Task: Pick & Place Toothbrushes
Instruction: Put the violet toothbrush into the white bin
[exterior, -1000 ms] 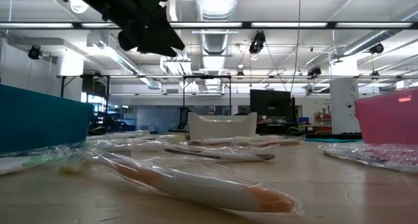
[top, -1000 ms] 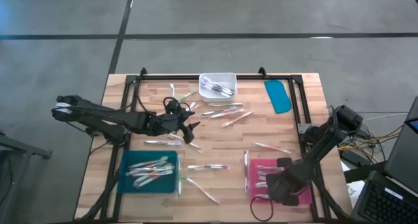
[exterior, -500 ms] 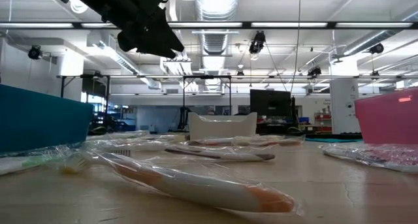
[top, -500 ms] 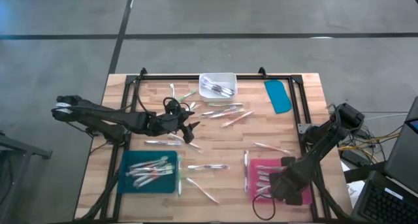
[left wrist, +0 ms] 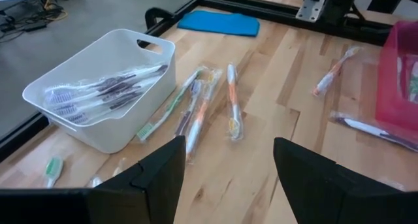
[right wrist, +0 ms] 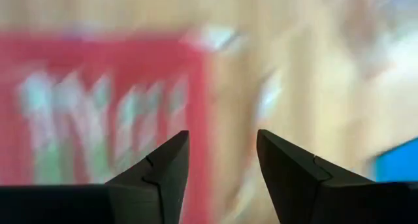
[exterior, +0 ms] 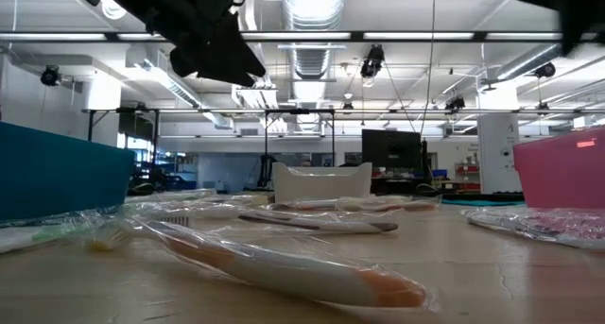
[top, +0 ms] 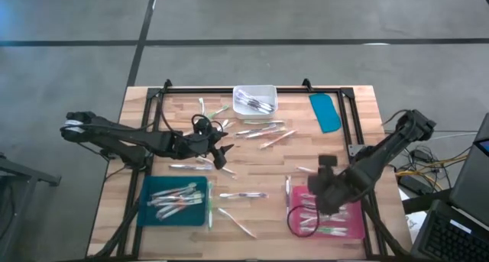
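Overhead, parted right end effector (top: 322,192) above crinkly plastic-wrapped toothbrushes (top: 315,213), high-sided pink bin (top: 353,224).

An overhead camera looks straight down on the whole table (top: 252,159). A second sits at tabletop level, facing the room. Each wrist camera peers close past its own fingers; the white bin (left wrist: 98,87) ahead of the left ones appears in three views.
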{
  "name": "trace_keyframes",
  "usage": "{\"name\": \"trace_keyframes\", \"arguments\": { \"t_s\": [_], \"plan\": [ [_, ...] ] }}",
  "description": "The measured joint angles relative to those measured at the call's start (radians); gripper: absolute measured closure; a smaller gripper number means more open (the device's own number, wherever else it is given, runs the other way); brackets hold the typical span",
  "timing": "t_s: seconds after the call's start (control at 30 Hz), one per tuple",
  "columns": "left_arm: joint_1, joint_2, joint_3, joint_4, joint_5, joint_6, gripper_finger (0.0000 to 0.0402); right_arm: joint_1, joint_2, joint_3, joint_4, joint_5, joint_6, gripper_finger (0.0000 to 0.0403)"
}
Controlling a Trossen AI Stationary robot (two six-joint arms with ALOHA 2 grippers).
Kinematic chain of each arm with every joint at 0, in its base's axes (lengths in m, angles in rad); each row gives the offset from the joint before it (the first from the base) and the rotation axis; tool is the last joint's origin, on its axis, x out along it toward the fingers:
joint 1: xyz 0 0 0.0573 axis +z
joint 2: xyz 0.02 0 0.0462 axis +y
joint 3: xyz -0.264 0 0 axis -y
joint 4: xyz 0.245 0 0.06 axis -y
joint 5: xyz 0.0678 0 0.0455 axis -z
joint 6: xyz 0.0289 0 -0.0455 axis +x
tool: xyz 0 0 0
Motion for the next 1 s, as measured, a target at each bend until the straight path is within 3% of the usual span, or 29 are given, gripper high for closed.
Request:
{"name": "trace_keyframes", "arguments": {
  "t_s": [0.2,0.33,0.5,0.67,0.73,1.0],
  "plan": [
    [0.000,0.000,0.005,-0.054,0.012,-0.008,0.0165,-0.102,-0.075,-0.045,0.096,0.395,-0.139,0.0240],
    [0.009,-0.001,0.037,-0.150,0.098,-0.067,0.0165,-0.194,-0.133,-0.138,0.324,0.513,-0.273,0.0256],
    [0.017,-0.001,0.083,-0.302,0.103,-0.110,0.0165,-0.314,-0.198,-0.305,0.808,0.500,-0.561,0.0271],
    [0.028,0.002,0.135,-0.448,0.105,-0.157,0.0165,-0.433,-0.223,-0.454,1.247,0.280,-0.801,0.0280],
    [0.040,0.002,0.152,-0.505,0.105,-0.195,0.0165,-0.477,-0.223,-0.483,1.313,0.236,-0.832,0.0284],
    [0.122,0.020,0.181,-0.643,0.108,-0.268,0.0170,-0.587,-0.222,-0.509,1.321,0.234,-0.824,0.0299]
  ]
}}
